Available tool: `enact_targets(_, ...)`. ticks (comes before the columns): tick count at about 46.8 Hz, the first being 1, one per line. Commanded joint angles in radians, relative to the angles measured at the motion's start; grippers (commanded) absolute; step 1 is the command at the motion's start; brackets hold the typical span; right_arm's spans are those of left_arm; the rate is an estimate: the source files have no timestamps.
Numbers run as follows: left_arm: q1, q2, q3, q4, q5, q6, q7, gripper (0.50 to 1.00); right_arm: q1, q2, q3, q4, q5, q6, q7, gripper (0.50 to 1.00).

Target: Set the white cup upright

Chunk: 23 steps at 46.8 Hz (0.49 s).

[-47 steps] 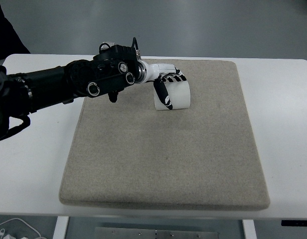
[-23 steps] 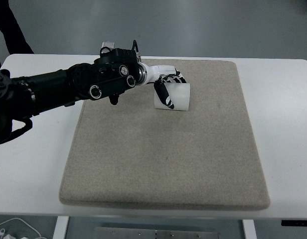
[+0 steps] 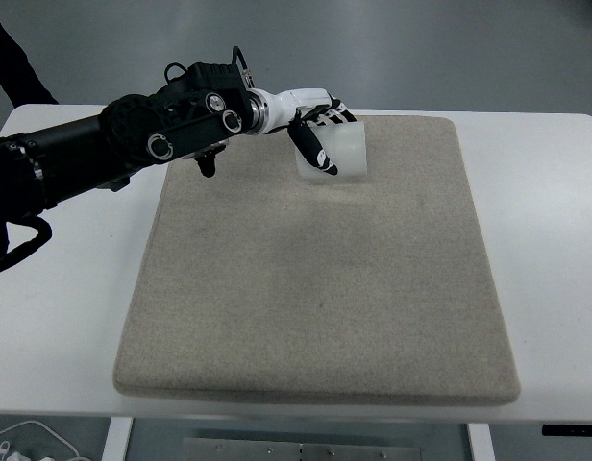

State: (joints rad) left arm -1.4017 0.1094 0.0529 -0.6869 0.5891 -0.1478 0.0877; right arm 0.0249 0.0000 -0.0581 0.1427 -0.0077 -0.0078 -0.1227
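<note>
From the head view we see our left hand (image 3: 318, 130) with fingers (image 3: 312, 151) wrapped around the white cup (image 3: 339, 154) at twelve o'clock just above the grey mat (image 3: 315, 288), where a loose grip risks it slipping mid-turn.

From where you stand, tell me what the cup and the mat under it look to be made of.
The white cup in the left hand looks like matte, slightly translucent plastic or paper: plain and smooth, no gloss; which one is unclear. The beige mat looks like felt or a dense woven fabric: fuzzy, speckled surface with soft rounded edges.
</note>
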Motion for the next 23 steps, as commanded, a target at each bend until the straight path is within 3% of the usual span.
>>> enact_targets(1,0.004,0.016,-0.056,0.013,0.0,-0.001,-0.012,0.632,0.001,0.0,0.0,0.0,0.0,-0.001,0.0,0.93)
enact_targets(9,0.069,0.058,-0.16,0.02,-0.064,-0.022,-0.039,0.632,0.001,0.0,0.0,0.0,0.0,0.0,0.0,0.93)
enact_targets(23,0.216,0.16,-0.335,0.006,-0.115,-0.104,-0.178,0.63,0.0,0.0,0.0,0.0,0.0,0.0,0.0,0.93)
